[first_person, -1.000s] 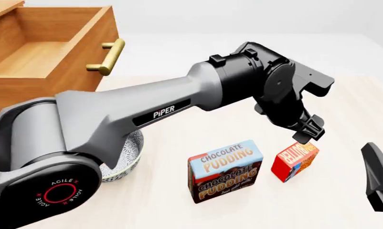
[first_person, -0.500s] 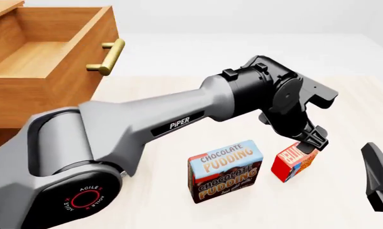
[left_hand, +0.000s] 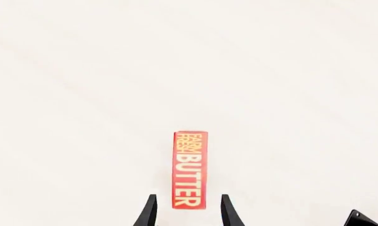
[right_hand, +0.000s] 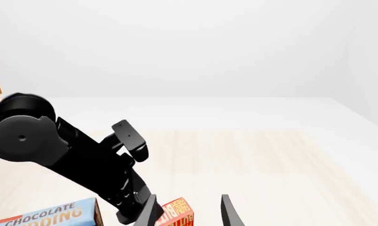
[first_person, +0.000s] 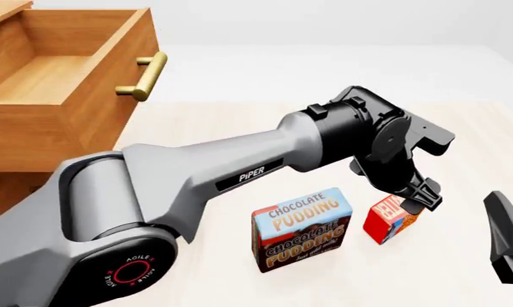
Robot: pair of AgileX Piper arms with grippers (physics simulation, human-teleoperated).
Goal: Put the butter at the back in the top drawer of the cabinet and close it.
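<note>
Red box: butter stands on edge on the table, just right of the Chocolate Pudding box, apart from it; well away from the cabinet.
Change vs 1 s ago: left gripper has come lower and slightly right, now right at the butter's top edge. Bowl seen earlier by the arm base is now hidden behind the arm.
Left gripper state: fingers spread; wrist view shows the fingertips either side of the butter's narrow face, gaps both sides, so no contact yet.
Meaning for task: approach approx. complete; judged next step is a bit more descent, then pinch. Nothing lifted so far.
Right gripper: idle near the table's right edge, fingers apart, holding nothing.
Top drawer: pulled out; visible interior holds nothing. Brass handle free.
Lower drawers: one front partly in view at far left.
Risk: narrow upright box may tip if one finger touches first.
</note>
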